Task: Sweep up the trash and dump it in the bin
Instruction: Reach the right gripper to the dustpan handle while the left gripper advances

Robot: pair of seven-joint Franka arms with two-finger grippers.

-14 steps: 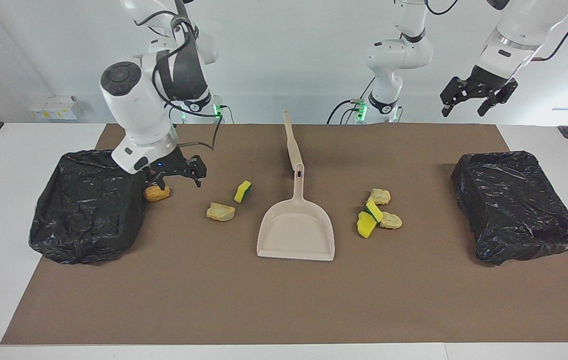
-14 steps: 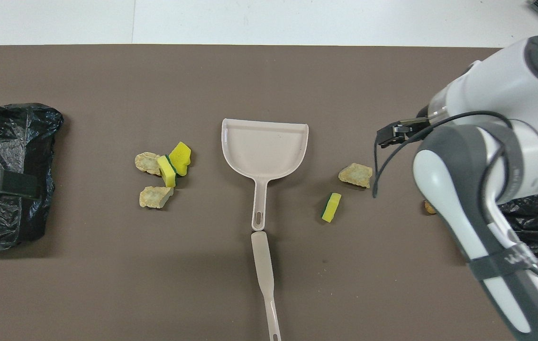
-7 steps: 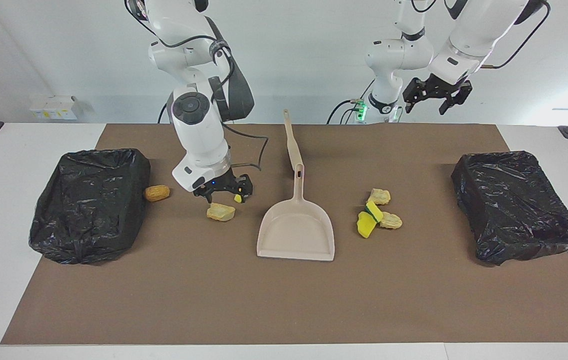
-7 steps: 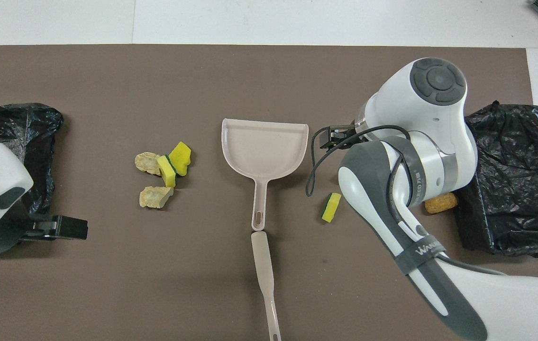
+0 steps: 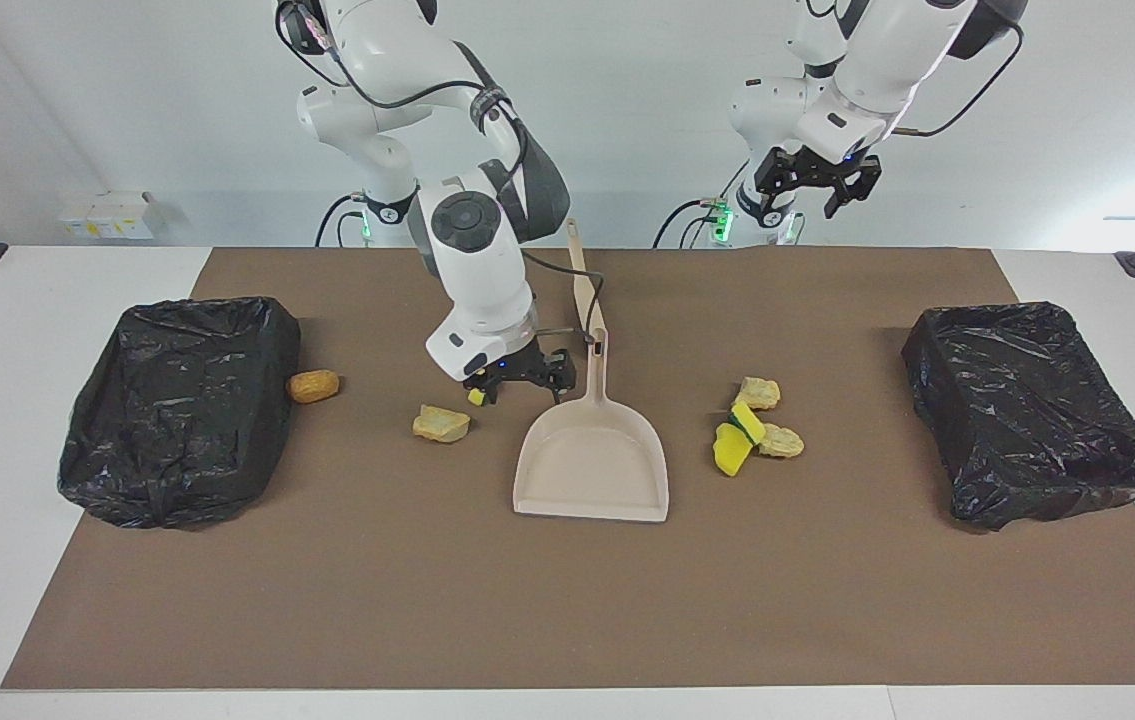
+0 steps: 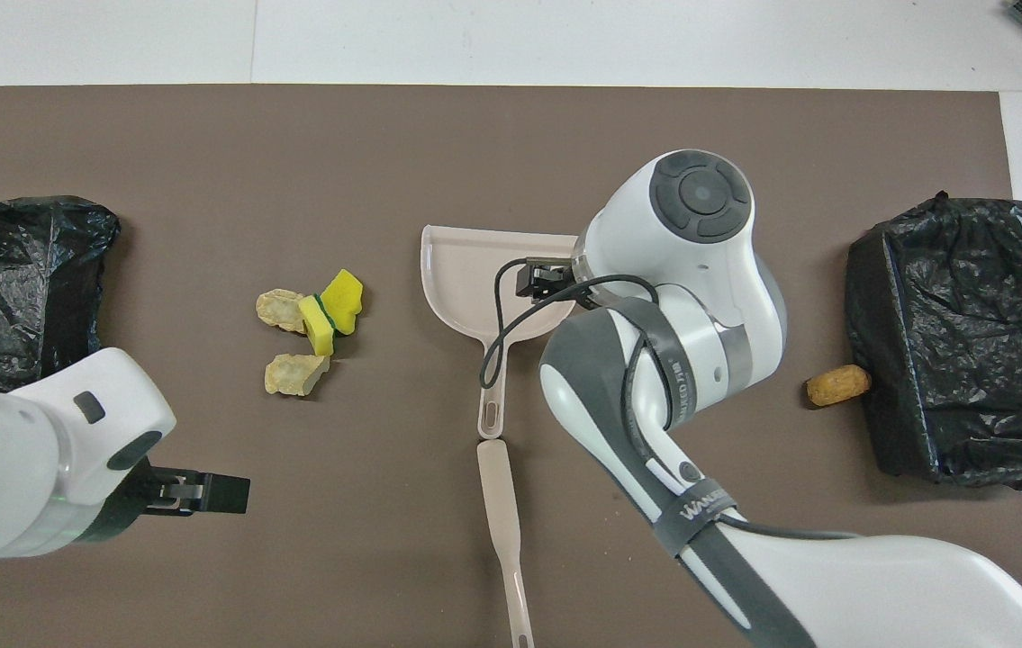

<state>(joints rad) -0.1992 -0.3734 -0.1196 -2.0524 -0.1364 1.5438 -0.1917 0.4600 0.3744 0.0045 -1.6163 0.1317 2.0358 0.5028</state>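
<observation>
Scraps of trash spread over the brown mat, dustpan flat at mid-table.

I count a cluster of yellow sponge bits and tan lumps beside the dustpan toward the left arm's end; toward the right arm's end, one tan lump, and an orange lump touching the black-bagged bin. Right gripper hangs low over the mat just beside the dustpan handle, above a small yellow sponge bit; its fingers are wide apart. Left gripper hangs high over the robots' edge of the table, fingers apart, holding nothing. Second bagged bin sits at the left arm's end. Brush handle lies nearer the robots, in line with the dustpan handle.
</observation>
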